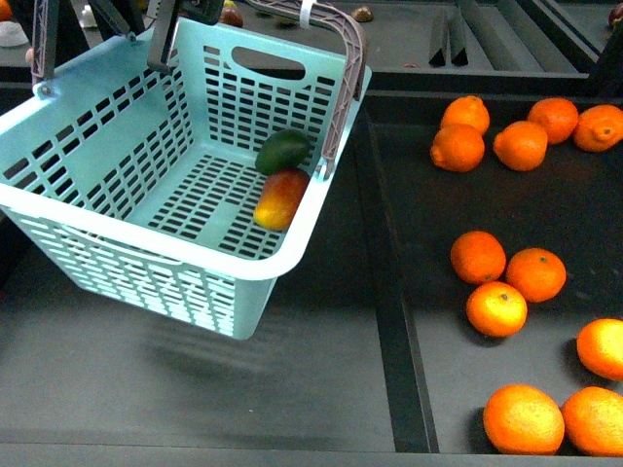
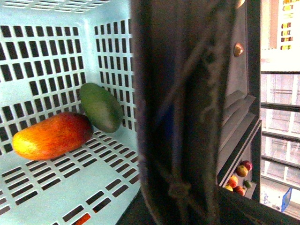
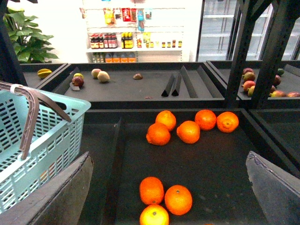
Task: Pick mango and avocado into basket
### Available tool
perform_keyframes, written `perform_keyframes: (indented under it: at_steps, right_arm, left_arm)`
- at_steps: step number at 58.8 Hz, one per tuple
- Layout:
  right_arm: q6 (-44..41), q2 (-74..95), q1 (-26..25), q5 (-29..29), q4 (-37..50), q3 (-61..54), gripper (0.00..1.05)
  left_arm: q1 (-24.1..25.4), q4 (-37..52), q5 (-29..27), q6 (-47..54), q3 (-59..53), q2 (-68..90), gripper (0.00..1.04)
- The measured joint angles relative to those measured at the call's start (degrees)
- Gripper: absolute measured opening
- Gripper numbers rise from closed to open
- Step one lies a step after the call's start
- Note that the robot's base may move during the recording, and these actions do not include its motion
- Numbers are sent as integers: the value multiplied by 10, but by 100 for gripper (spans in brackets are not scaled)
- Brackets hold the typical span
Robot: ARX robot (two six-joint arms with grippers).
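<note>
inside the basket (image 1: 117, 107), the overhead and left wrist views show mango (image 2: 51, 136) touching avocado (image 2: 101, 107).

Loose oranges (image 1: 496, 308) lie scattered in the dark tray (image 1: 428, 321) on the right, one cluster far, another near. Beyond it a farther tray (image 3: 122, 86) holds a few mixed fruits (image 3: 99, 75), with stocked shelves (image 3: 136, 44) behind.

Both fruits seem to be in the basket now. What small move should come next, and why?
Probably lower the basket gently onto the shelf. The mango and avocado already lie inside, touching, in one corner, and the basket looks tilted and lifted, so a gentle descent keeps them from rolling.
</note>
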Motion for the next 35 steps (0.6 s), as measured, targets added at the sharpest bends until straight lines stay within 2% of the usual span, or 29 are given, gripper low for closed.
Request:
perform_keyframes:
  at_steps: [10,26,35]
  right_arm:
    - [0,0,0,0,0,0,97]
    - [0,0,0,0,0,0,97]
    - [0,0,0,0,0,0,97]
  left_arm:
    - [35,23,10,-14,74,65,6]
    - [62,23,26,-39,211,207,6]
    - [63,34,26,-64,198,226,6]
